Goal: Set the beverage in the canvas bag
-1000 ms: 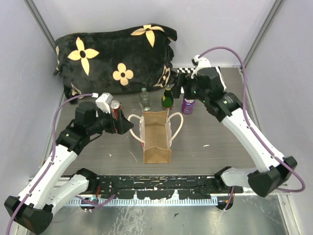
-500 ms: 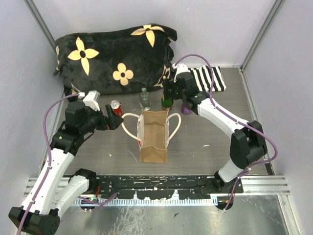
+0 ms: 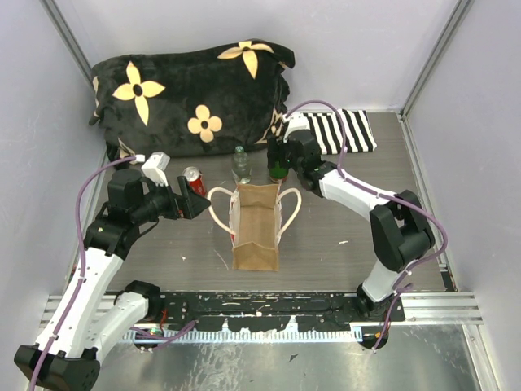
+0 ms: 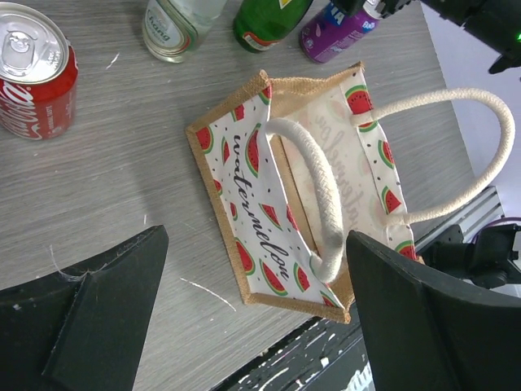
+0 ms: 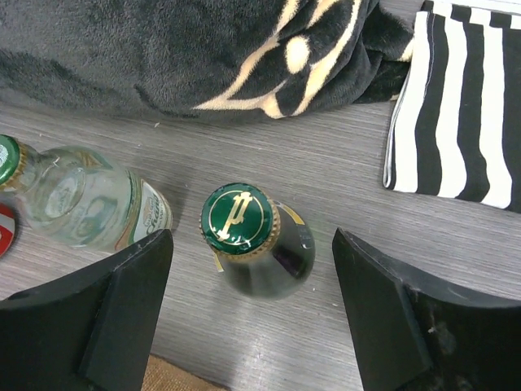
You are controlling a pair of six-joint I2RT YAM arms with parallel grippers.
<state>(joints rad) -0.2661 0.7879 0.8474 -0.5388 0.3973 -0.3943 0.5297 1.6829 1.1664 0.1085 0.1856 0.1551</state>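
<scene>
Right pincer [image 5: 251, 244] released, jaws spread wide either side of green bottle [image 5: 238, 218], neither finger visibly touching it. A second ago it hung over purple can [image 4: 338, 32]; since then it has swung toward 9 o'clock, uncovering striped cloth [image 3: 346, 132]. Green bottle upright on counter [image 3: 350, 220], just beyond canvas bag [image 3: 256, 232] at its 12 o'clock; clear bottle [image 5: 89, 204] beside it at 9 o'clock. Bag upright, mouth open, roughly where it stood before. Left pincer [image 4: 256, 269] also released, gripping nothing, at bag's 9 o'clock; it has drawn back slightly. Red can [image 3: 192, 177] stands at bag's 10 o'clock.
</scene>
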